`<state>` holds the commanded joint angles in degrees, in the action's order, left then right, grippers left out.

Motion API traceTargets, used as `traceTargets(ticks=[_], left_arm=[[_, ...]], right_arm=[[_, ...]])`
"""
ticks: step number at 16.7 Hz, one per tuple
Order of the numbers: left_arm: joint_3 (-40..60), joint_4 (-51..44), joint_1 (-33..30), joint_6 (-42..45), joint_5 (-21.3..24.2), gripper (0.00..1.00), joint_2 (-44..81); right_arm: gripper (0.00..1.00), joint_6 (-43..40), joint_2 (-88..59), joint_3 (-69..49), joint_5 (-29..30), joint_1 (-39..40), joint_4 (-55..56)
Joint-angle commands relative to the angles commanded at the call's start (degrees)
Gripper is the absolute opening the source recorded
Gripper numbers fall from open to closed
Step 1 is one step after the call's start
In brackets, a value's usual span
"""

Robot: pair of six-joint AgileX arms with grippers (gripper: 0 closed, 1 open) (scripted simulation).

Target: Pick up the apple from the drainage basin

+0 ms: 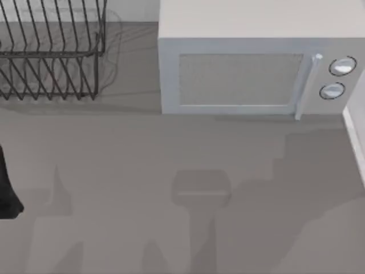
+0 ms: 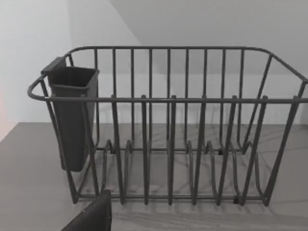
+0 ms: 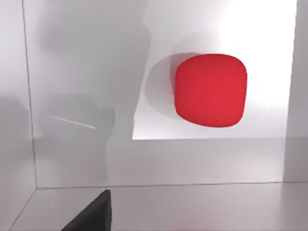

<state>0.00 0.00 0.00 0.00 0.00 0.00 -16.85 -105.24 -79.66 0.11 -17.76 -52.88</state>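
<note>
The apple [image 3: 211, 90] lies on a pale floor inside a light, smooth-walled basin [image 3: 86, 159], as the right wrist view shows; nothing touches it. The left arm [image 1: 7, 188] stands at the counter's [image 1: 142, 171] left edge, near the wire rack [image 1: 51, 57]. The microwave [image 1: 251, 68] is at the back, door closed. For both grippers I cannot tell whether they are apart or together.

The top view looks straight down on the grey table [image 1: 114, 171], white box-shaped microwave [image 1: 251, 74] and dark wire dish rack [image 1: 51, 51]. The left wrist view faces that rack [image 2: 168, 125] level and near. The right wrist view looks closely down into a pale walled basin [image 3: 144, 159].
</note>
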Motion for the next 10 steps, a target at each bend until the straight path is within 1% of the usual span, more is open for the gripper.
traceTargets(ticks=[3,5,10], left_arm=[[0.0,0.0,0.0,0.0,0.0,1.0,0.0],[0.0,0.0,0.0,0.0,0.0,1.0,0.0],[0.0,0.0,0.0,0.0,0.0,1.0,0.0]], right_arm=[[1.0,-1.55,-10.16,-7.33,0.01,-1.63,-4.86],[1.0,-2.15,-13.94,-10.17,0.01,-2.27,-6.75],[1.0,-2.37,-15.29,-11.19,0.02,-2.5,-7.44]])
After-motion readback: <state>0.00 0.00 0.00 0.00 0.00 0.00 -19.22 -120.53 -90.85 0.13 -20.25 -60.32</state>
